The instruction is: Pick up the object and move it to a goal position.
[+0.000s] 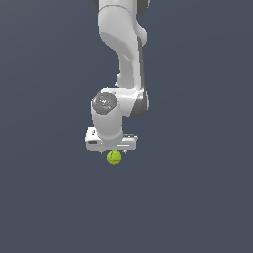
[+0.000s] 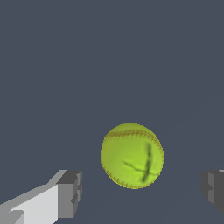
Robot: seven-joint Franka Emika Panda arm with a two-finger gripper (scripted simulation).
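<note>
Straddling the ball (image 2: 132, 155), the gripper (image 2: 140, 192) stood wide open, holding nothing; centring, probably lowering, before closing seemed wise.

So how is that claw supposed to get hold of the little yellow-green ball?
Best across its widest middle, coming straight down from above. The ball is round, so squeezing off-centre would likely squirt it away. The claw is open with a finger on either side, wide enough to straddle it; lower until the pads sit level with the middle, then close.
</note>
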